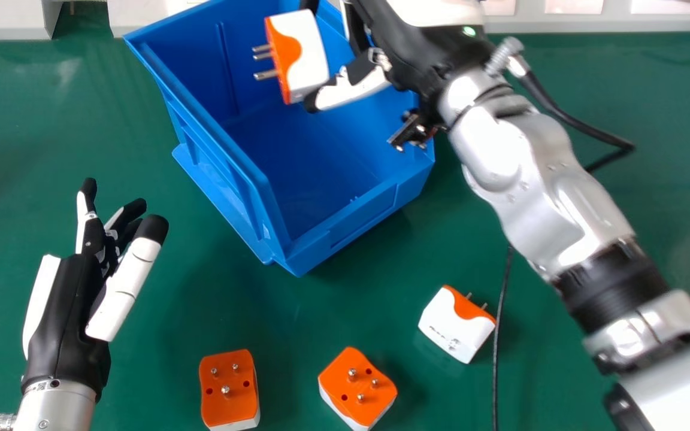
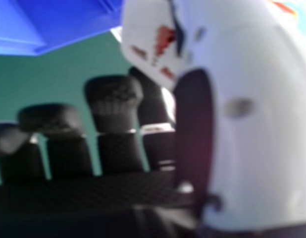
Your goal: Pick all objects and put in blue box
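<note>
the right hand's fingers and thumb pinch a white and orange plug adapter, held up over the open blue box. its orange face is turned sideways, the metal prongs pointing to the left of the head view and dipping slightly to the near side, with the white body toward the thumb. its long axis runs roughly from the far side to the near side, the far end leaning a little left.

farther out, three more adapters wait on the green surface, on the near side of the box. the left adapter has its prongs up and its long axis running near to far; the middle adapter is also prongs up but turned diagonally; the right adapter has its prongs pointing away and to the right, just beside a black cable.

the left hand is at the head view's left, its fingers relaxed and holding nothing.

i judge the task to be partway: one adapter is picked and needs only its release, three are left to pick and box. whether others lie in the part of the box behind the right arm, i cannot tell.
</note>
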You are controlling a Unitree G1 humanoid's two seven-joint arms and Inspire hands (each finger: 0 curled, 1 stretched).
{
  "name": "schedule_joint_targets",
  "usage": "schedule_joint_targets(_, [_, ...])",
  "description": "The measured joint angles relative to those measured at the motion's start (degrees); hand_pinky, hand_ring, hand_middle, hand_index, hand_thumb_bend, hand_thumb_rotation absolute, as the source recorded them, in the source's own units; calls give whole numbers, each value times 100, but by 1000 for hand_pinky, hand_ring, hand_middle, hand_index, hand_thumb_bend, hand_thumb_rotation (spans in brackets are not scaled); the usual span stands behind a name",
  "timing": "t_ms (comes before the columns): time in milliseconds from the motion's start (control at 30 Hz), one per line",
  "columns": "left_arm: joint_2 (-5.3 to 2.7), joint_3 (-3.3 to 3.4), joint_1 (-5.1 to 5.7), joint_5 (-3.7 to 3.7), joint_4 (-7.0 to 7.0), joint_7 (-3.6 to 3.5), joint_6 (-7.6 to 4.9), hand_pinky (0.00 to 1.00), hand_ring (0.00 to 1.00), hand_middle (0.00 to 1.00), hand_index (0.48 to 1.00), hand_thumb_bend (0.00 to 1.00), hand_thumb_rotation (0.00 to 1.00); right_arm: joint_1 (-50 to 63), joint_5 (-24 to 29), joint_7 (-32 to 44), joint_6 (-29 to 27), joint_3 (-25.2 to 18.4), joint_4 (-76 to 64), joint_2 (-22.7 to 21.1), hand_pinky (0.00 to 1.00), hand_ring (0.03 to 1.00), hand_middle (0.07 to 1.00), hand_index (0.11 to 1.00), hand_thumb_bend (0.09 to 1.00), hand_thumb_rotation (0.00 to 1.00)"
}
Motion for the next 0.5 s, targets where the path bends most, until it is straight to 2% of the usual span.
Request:
schedule_joint_targets(167, [0,-16,14,3,0,-7,-21,894,937,939,979,815,842,-575,-19,-304,163,197,1021,340,11,58,121,165,322,193])
schedule_joint_targets(400, [-2,-32,71,1,-24,-26,-28,909,943,944,984,822,857,-1332,-30,-458,348,485,2272,661,7,57,122,166,339,204])
schedule_joint_targets(467, [-8,-37,112,2,-38,-33,-32,911,944,945,985,824,859,-1542,-29,-473,441,576,2634,774,7,58,125,199,343,201])
schedule_joint_targets(500, [-11,-40,127,2,-47,-36,-34,913,945,946,986,825,861,-1614,-28,-473,477,612,2784,818,8,59,128,248,346,196])
